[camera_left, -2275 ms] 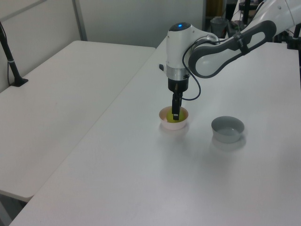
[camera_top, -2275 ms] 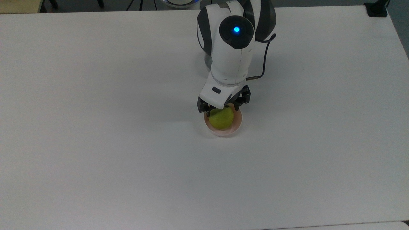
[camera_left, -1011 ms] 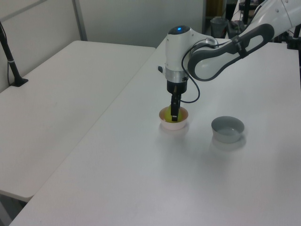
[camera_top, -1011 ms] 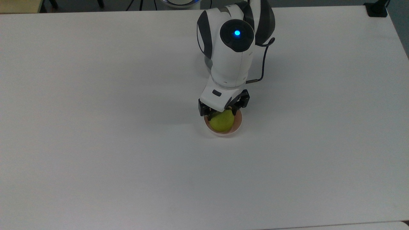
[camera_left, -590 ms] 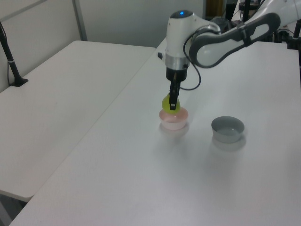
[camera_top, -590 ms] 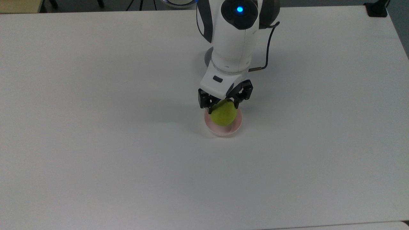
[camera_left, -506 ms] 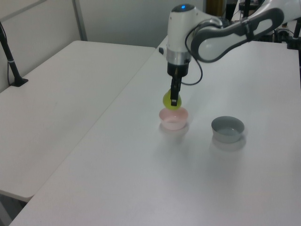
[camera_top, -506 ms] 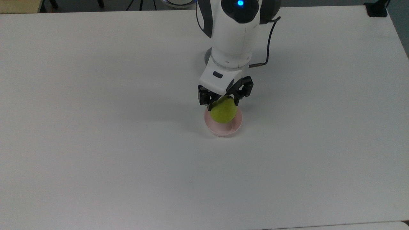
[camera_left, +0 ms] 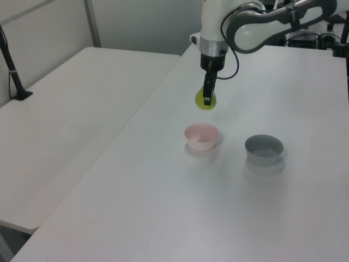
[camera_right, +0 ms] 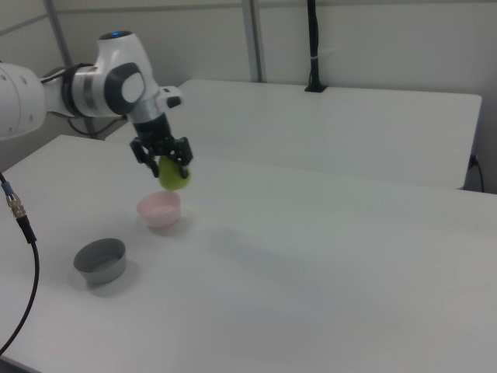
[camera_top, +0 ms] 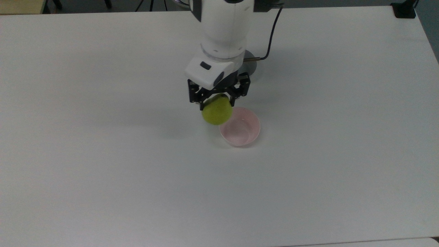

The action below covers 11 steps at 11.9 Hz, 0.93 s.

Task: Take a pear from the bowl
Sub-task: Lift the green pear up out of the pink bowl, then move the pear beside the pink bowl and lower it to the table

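The yellow-green pear (camera_top: 216,110) hangs in the air, with my gripper (camera_top: 217,101) shut on its upper part. In the left view the pear (camera_left: 205,100) is well above the table and beyond the pink bowl (camera_left: 201,136). The pink bowl (camera_top: 240,131) sits empty on the white table, just to the top view's right of and below the pear. The right view shows the pear (camera_right: 175,176) held above the bowl (camera_right: 160,209), with my gripper (camera_right: 165,162) around it.
A grey bowl (camera_left: 264,149) stands on the table to the left view's right of the pink bowl; the grey bowl (camera_right: 101,259) also appears in the right view. A second white table (camera_left: 65,109) adjoins on the left view's left.
My gripper has lifted the pear out of the pink bowl and carried it up and toward the top view's left. The bowl stays in place, now empty.
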Motion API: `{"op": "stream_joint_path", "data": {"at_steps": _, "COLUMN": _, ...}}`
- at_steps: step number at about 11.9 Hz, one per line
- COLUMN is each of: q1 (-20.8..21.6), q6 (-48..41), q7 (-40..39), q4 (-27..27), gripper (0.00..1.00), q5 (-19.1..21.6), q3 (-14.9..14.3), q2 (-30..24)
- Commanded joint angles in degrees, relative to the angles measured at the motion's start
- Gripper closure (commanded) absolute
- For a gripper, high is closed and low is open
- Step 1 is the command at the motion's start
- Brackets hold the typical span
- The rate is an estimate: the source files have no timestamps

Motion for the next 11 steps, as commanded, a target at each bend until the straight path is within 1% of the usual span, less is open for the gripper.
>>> {"op": "stream_joint_path", "data": {"at_steps": 1, "q1": -5.39, "q6": 0.05, "q7": -5.42, "q4": -1.00, "gripper": 0.30, "q5": -0.46, "q3": -0.16, "q2": -0.70}}
{"op": "stream_joint_path", "data": {"at_steps": 3, "q1": -8.03, "q6": 0.22, "q7": -7.62, "q4": -1.09, "gripper": 0.29, "q5": -0.46, "q3": -0.16, "q2": 0.26}}
{"op": "stream_joint_path", "data": {"at_steps": 4, "q1": -8.74, "q6": 0.40, "q7": -7.72, "q4": -1.09, "gripper": 0.29, "q5": -0.73, "q3": -0.16, "q2": 1.66}}
{"op": "stream_joint_path", "data": {"at_steps": 5, "q1": -8.83, "q6": 0.58, "q7": -7.72, "q4": -1.00, "gripper": 0.29, "q5": -0.73, "q3": -0.16, "q2": 3.15}}
{"op": "stream_joint_path", "data": {"at_steps": 9, "q1": -9.53, "q6": 6.45, "q7": -7.55, "q4": -1.35, "gripper": 0.29, "q5": -1.34, "q3": -0.25, "q2": 6.67}}
{"op": "stream_joint_path", "data": {"at_steps": 11, "q1": -9.54, "q6": 9.09, "q7": -7.46, "q4": -1.27, "gripper": 0.29, "q5": -2.57, "q3": -0.25, "q2": 8.52}}
